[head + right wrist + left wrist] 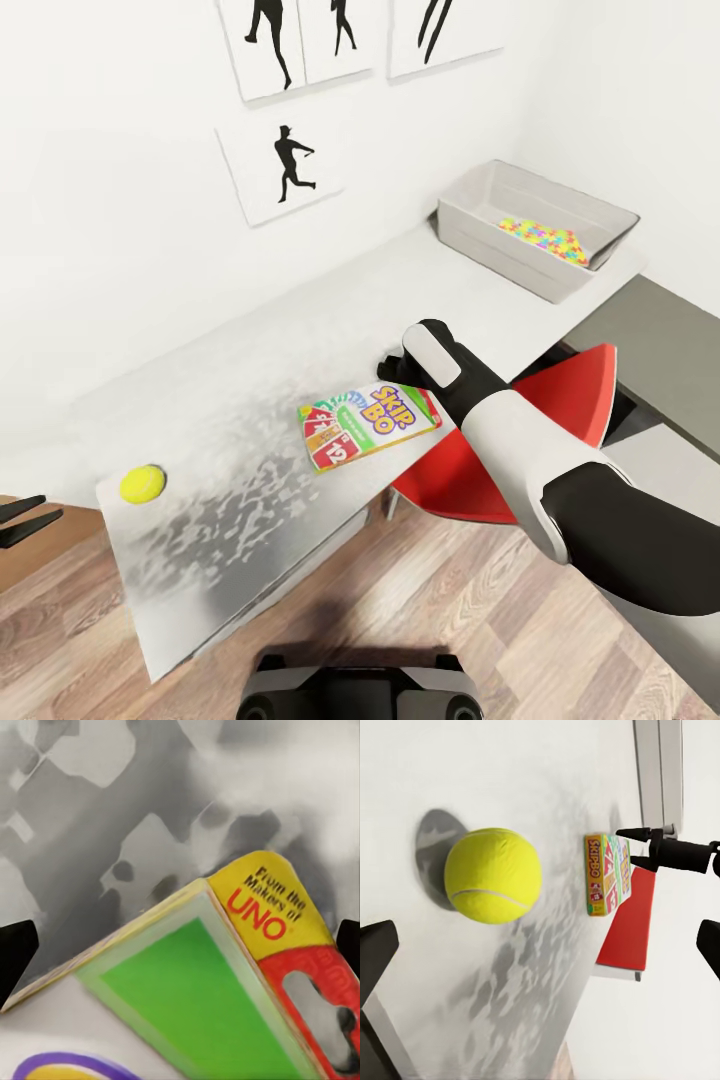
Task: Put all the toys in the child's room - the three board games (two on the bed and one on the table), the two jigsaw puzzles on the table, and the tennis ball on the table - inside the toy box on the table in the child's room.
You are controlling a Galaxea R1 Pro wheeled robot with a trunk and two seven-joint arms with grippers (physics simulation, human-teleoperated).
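Observation:
A Skip-Bo board game box (368, 422) lies flat near the front edge of the light grey table (250, 350). My right gripper (392, 368) hovers open at the box's far end; in its wrist view its fingertips (16, 958) flank the box's corner (225, 997) without touching it. Near the table's left end rests the tennis ball (143, 484). My left gripper (28, 514) is open just left of it, facing the ball (493, 875). The toy box (470, 215) stands at the back right with a multicoloured jigsaw puzzle (545, 240) inside. The bed is out of view.
A red chair (545, 420) is tucked under the table beneath my right forearm. A dark grey desk section (660, 350) runs along the right. Black silhouette pictures (285, 165) hang on the white wall. Wood-plank floor (420, 620) lies in front.

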